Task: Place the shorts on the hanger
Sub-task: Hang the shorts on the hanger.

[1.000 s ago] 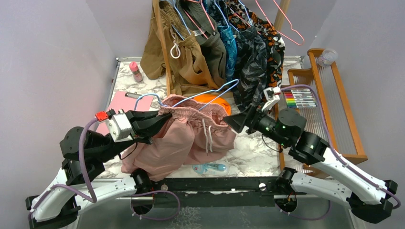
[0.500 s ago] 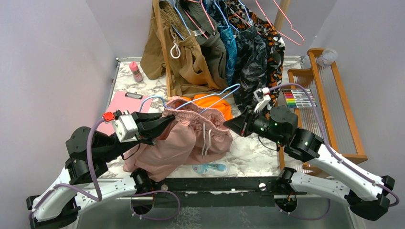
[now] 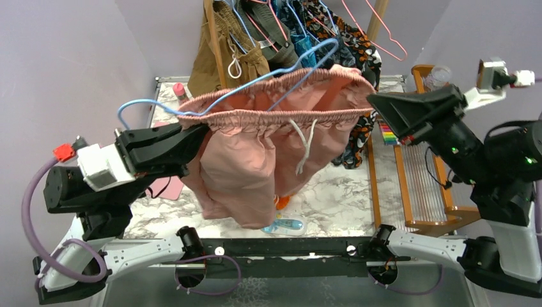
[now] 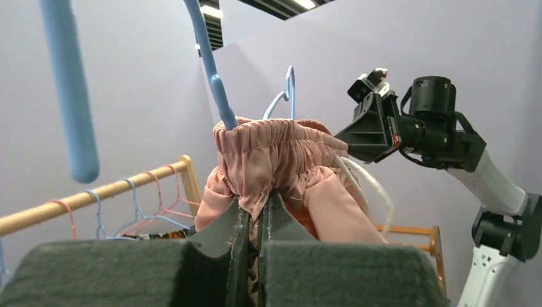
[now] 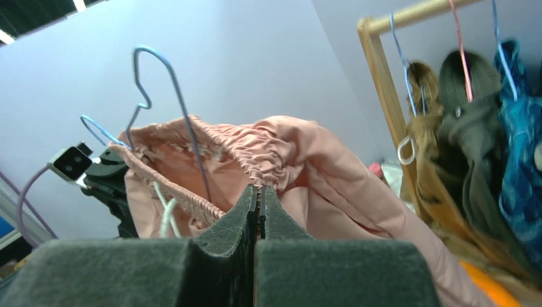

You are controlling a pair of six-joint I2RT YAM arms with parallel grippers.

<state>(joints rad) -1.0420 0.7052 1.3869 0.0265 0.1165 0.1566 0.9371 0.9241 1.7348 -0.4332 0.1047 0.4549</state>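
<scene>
Hoisted high now, left fingers (image 3: 163,144) and right fingers (image 3: 409,109) each pinch shut on the shorts (image 3: 255,160), stretching the waistband (image 3: 268,116) taut to seat the hanger (image 4: 70,96) inside.

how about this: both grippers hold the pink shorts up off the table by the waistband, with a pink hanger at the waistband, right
Not quite: the hanger is light blue, not pink, as the left wrist view shows. The rest stands: the left gripper and the right gripper hold the shorts up off the table by the waistband.
</scene>
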